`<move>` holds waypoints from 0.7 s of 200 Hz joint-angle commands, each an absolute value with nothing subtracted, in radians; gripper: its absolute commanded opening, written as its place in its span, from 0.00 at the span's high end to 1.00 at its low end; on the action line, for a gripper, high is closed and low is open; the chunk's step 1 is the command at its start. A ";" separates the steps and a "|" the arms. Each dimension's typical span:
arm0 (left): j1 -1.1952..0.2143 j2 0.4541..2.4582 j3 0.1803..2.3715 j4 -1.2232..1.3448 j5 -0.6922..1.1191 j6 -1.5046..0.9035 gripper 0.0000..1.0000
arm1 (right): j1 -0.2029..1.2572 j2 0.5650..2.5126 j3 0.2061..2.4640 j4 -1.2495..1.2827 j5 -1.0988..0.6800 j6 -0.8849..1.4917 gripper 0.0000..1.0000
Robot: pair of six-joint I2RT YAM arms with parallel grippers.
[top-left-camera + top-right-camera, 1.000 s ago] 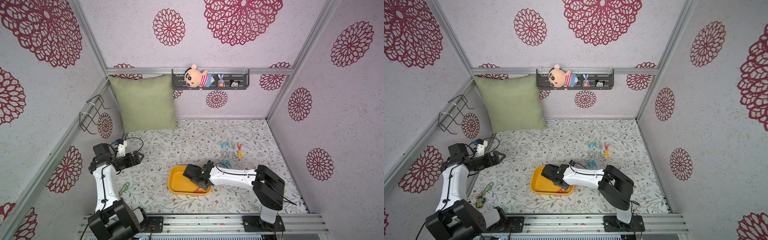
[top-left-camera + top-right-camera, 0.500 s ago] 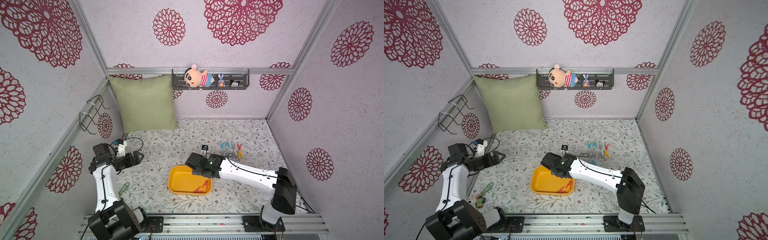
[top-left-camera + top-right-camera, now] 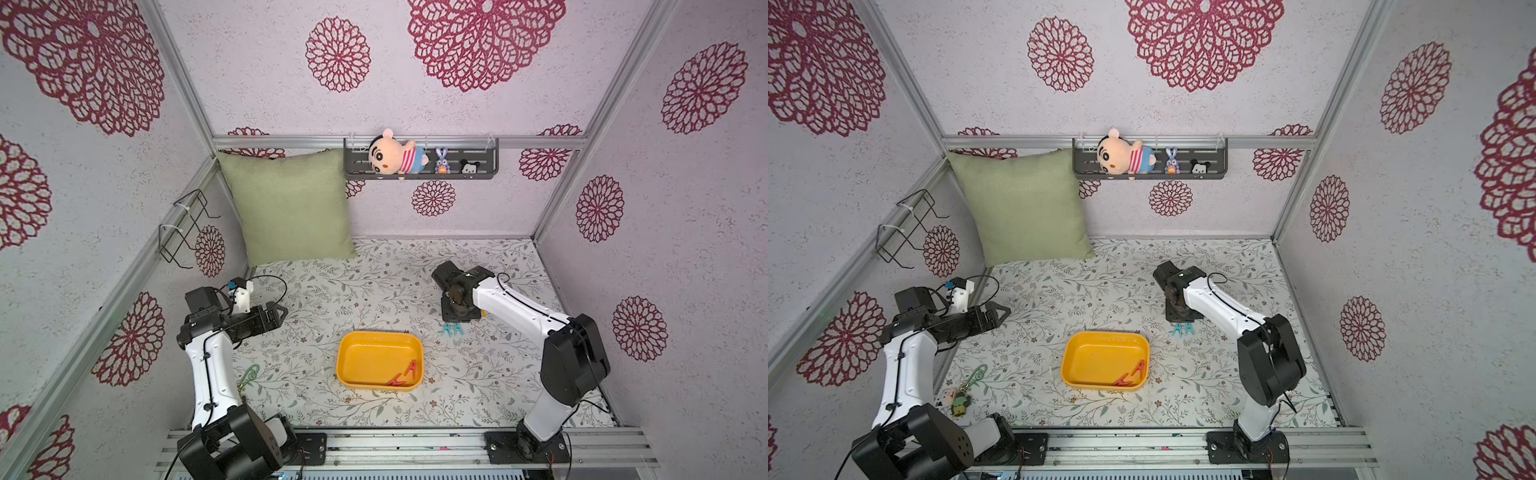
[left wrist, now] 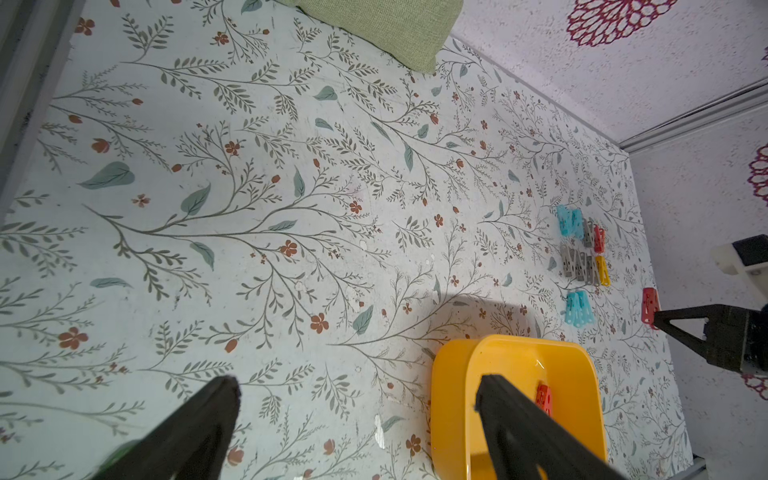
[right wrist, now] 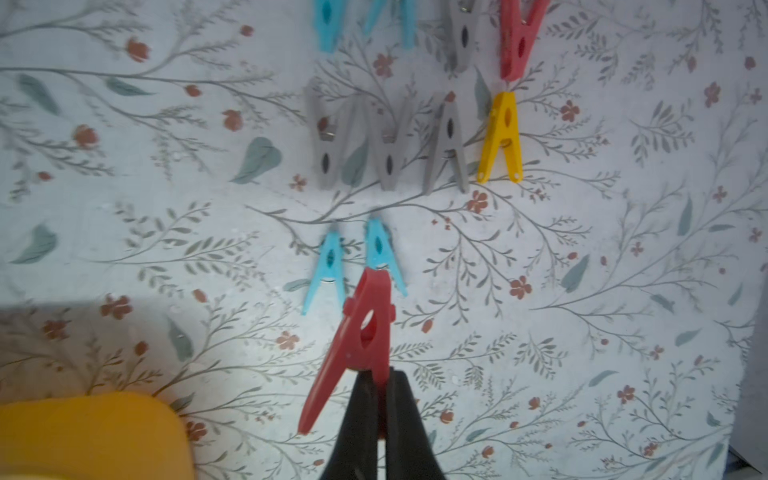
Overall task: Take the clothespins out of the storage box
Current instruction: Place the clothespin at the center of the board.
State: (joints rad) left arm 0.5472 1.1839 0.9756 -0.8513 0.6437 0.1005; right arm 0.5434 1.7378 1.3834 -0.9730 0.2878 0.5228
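The yellow storage box (image 3: 365, 357) (image 3: 1096, 357) sits near the table's front middle with red clothespins (image 3: 403, 376) (image 3: 1131, 374) against its right wall. My right gripper (image 5: 380, 378) is shut on one leg of a red clothespin (image 5: 361, 332), held above two teal clothespins (image 5: 353, 262) lying on the table. Beyond them lie grey ones (image 5: 386, 145), a yellow one (image 5: 500, 137) and another red one (image 5: 519, 41). In both top views the right wrist (image 3: 457, 307) hangs behind and to the right of the box. My left gripper (image 4: 357, 386) (image 3: 282, 309) is open and empty at the far left.
A green pillow (image 3: 291, 208) leans in the back left corner. A dark wall shelf (image 3: 419, 176) holds plush toys. A wire rack (image 3: 183, 228) hangs on the left wall. A green keychain (image 3: 976, 376) and a small toy (image 3: 957, 401) lie front left.
My right gripper rose out of the storage box with a red clothespin and swung back and to the right, over the clothespins on the table. The left arm stayed still.
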 commanded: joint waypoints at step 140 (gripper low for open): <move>0.538 1.152 0.991 -0.842 0.646 0.098 0.03 | 0.400 1.886 1.259 -0.851 0.249 0.119 1.00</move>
